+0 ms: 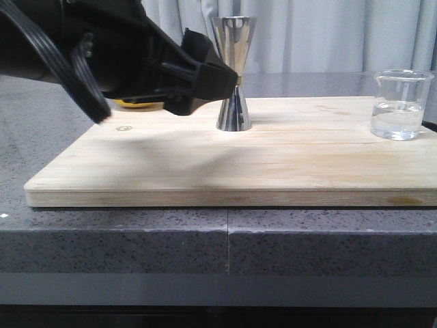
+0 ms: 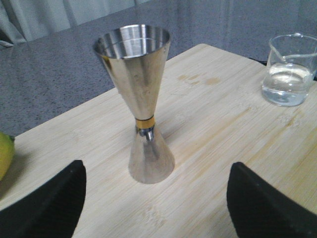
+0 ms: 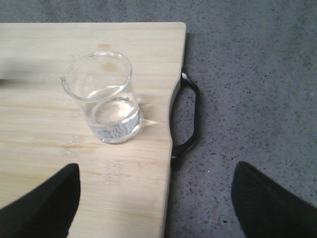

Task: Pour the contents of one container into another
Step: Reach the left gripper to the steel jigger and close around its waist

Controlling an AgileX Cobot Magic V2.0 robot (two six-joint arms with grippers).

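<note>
The clear glass beaker point(image 1: 399, 106) holds some clear liquid and stands upright at the right end of the wooden board point(image 1: 239, 164). The steel jigger point(image 1: 233, 75) stands upright at the board's back middle. My left gripper point(image 1: 212, 78) hovers just left of the jigger. In the left wrist view the jigger point(image 2: 143, 99) stands ahead of the open left gripper point(image 2: 156, 203), apart from both fingers. The beaker point(image 2: 290, 74) is farther off. In the right wrist view the beaker point(image 3: 106, 99) stands ahead of the open, empty right gripper point(image 3: 156, 203).
A yellow fruit point(image 1: 136, 104) lies on the board behind my left arm, also seen as a yellow fruit point(image 2: 4, 153) in the left wrist view. The board has a black handle point(image 3: 188, 119) at its right end. Grey speckled counter point(image 1: 136, 239) surrounds the board.
</note>
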